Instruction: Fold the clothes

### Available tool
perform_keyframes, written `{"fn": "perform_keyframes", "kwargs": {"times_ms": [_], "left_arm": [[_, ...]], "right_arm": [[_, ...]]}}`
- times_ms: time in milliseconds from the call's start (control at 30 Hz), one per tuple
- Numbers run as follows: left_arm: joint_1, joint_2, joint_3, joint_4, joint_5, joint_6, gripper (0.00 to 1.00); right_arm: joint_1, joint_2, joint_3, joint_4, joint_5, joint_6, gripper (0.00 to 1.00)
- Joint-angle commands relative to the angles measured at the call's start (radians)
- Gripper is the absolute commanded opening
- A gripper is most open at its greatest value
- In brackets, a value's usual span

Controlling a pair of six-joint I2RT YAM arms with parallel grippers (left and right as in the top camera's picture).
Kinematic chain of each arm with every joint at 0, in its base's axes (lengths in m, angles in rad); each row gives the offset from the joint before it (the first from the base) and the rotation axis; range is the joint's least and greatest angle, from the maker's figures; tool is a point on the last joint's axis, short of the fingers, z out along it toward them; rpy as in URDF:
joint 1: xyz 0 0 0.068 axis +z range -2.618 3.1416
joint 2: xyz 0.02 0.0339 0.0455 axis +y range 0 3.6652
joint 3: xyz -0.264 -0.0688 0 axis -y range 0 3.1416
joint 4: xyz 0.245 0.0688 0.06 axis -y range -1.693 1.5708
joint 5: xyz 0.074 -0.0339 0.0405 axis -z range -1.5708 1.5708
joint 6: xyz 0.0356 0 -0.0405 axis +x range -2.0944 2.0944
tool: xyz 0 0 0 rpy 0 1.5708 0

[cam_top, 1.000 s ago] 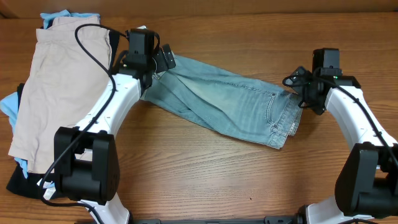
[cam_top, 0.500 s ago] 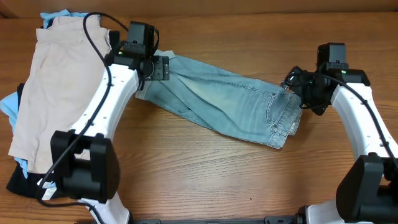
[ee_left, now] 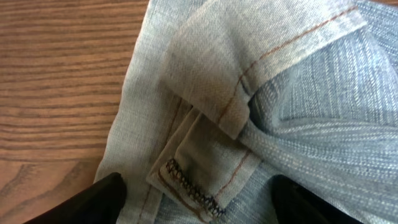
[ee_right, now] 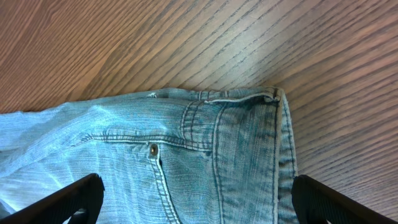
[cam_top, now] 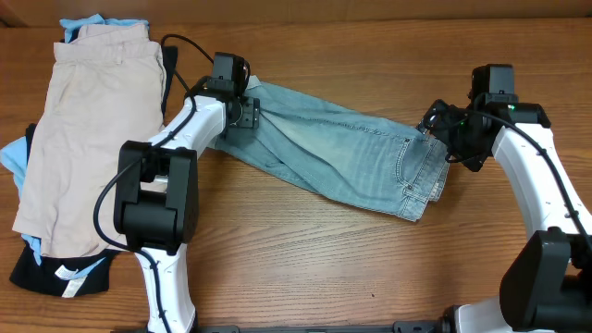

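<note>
- Well, nearest me and to the left of the shorts lies a pile of other clothes: something black at the front, a beige garment on top, and a bit of light blue poking out.
- The shorts lie slantwise on the table, rumpled and folded over at the hem end. They seem doubled leg over leg, waistband end to the right and cuffed hems away to the left.
- At the waistband end hangs the right gripper. Its fingers are spread wide above the denim, with nothing between them.
- At the hem end, furthest from me, the left gripper sits low over the turned-up cuff. It too is wide open and has no grip on the cloth.
- I'd say the left one is about to pinch the rumpled hem to straighten it, while the right one waits. Next, the turned-over cloth must be drawn out flat without dragging the rest.
- I can read no brand or writing. A small rivet by the pocket shows no lettering, and a white tag on the black cloth is too small to make out.
</note>
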State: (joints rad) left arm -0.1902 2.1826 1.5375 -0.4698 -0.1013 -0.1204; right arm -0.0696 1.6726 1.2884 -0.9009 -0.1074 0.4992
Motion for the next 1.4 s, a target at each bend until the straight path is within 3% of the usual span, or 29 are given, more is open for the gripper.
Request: {"fn": "perform_keyframes", "kwargs": {"times_ms": [0,100,167,300,433,600,700,867,1100,1133,1167,1200,1233,1367], "left_arm": [[-0.006,0.011,-0.011,0.008,-0.005,0.02,0.76],[-0.006,0.012,-0.011,0.011,-0.005,0.02,0.61],[-0.007,0.012,-0.011,0.01,-0.005,0.02,0.43],[-0.006,0.011,-0.01,0.009,-0.007,0.02,0.26],[-0.006,0.008,0.049,-0.076,-0.021,0.015,0.19],[-0.006,0.007,0.251,-0.349,-0.085,-0.012,0.04],[-0.005,0.007,0.36,-0.522,-0.103,-0.005,0.04],[-0.005,0.007,0.356,-0.683,-0.128,0.005,0.04],[-0.005,0.008,0.204,-0.628,-0.128,-0.007,0.04],[-0.005,0.008,0.185,-0.61,-0.13,-0.007,0.08],[-0.005,0.008,0.166,-0.589,-0.136,-0.007,0.18],[-0.005,0.008,0.152,-0.566,-0.141,-0.007,0.49],[-0.005,0.008,0.144,-0.547,-0.145,-0.007,1.0],[-0.005,0.008,0.182,-0.516,-0.129,-0.01,1.0]], "right_arm": [[0.005,-0.023,0.02,0.005,0.002,-0.007,1.0],[0.005,-0.023,0.02,0.004,0.001,-0.007,1.0],[0.005,-0.023,0.02,0.004,0.001,-0.007,1.0],[0.005,-0.023,0.02,0.0,0.001,-0.007,1.0],[0.005,-0.023,0.02,0.0,0.002,-0.007,1.0],[0.005,-0.023,0.02,0.0,0.002,-0.008,1.0],[0.005,-0.023,0.02,0.0,0.004,-0.01,1.0],[0.005,-0.023,0.02,-0.014,0.028,-0.01,1.0],[0.005,-0.023,0.02,-0.023,0.028,-0.012,1.0],[0.005,-0.023,0.02,-0.025,0.027,-0.016,1.0],[0.005,-0.023,0.02,-0.026,0.027,-0.018,1.0],[0.005,-0.023,0.02,-0.029,0.027,-0.018,1.0],[0.005,-0.023,0.02,-0.031,0.027,-0.019,1.0],[0.005,-0.023,0.02,-0.057,0.008,-0.06,1.0]]}}
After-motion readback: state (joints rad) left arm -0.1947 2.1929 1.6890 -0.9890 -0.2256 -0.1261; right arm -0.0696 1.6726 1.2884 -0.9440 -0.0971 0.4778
